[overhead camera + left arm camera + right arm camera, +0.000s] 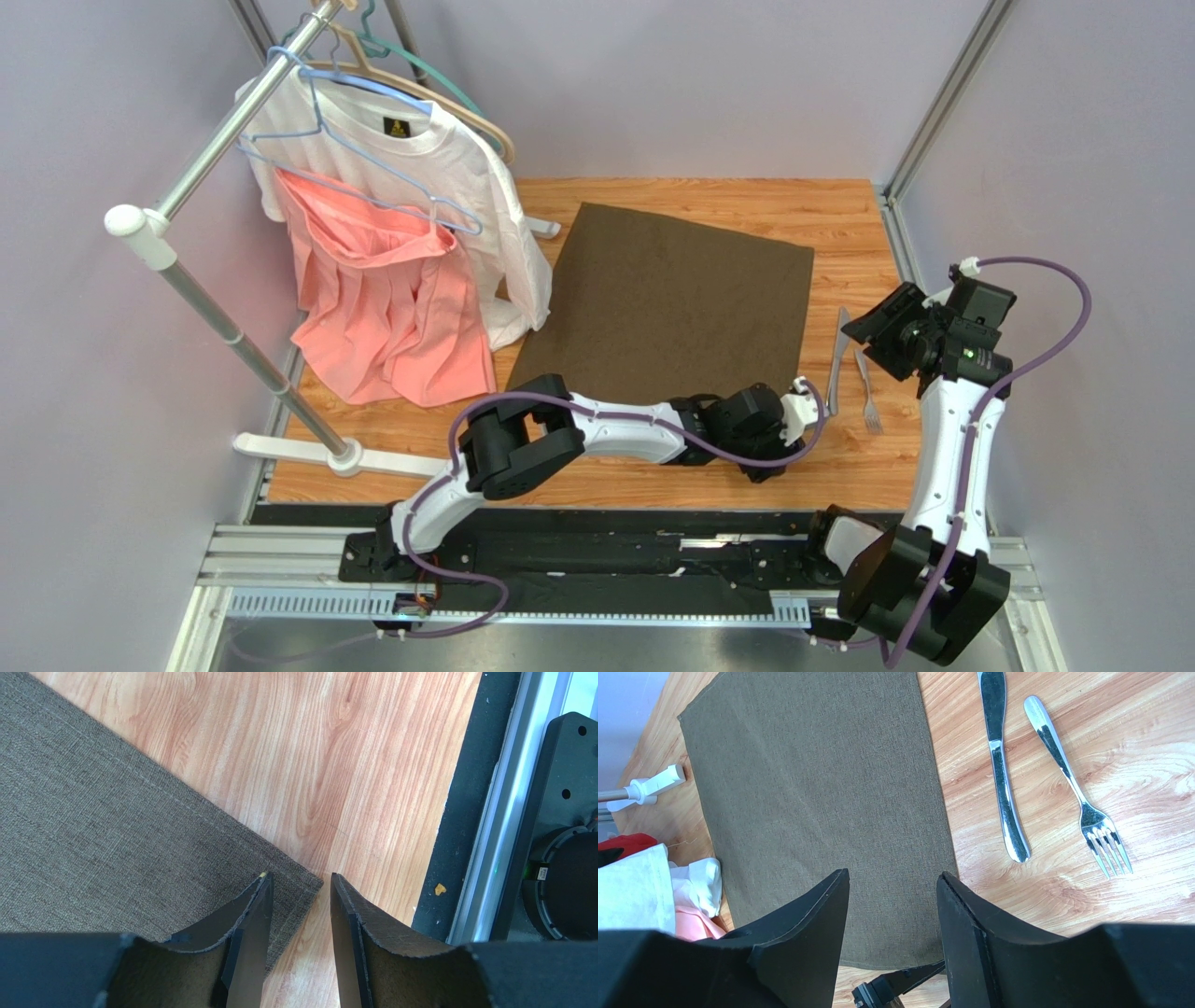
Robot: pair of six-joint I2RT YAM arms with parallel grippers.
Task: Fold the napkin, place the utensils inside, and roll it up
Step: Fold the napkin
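At centre frame, the napkin (pixel 666 301) lies flat, knife (pixel 1001 763) and fork (pixel 1067 770) just right of it. Your left gripper (pixel 298 878), jaws parted, brackets its lower-right corner; the right gripper (pixel 892 875) hangs unclenched, empty. The cloth looks soft and limp: pinch that corner.

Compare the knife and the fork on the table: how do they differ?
The knife lies next to the napkin edge; the fork lies farther out. The knife runs roughly along that edge; the fork slants away from it. The fork ends in tines, the knife in a rounded tip. Shared: both silver, flat on the table, apart from each other, ungripped.
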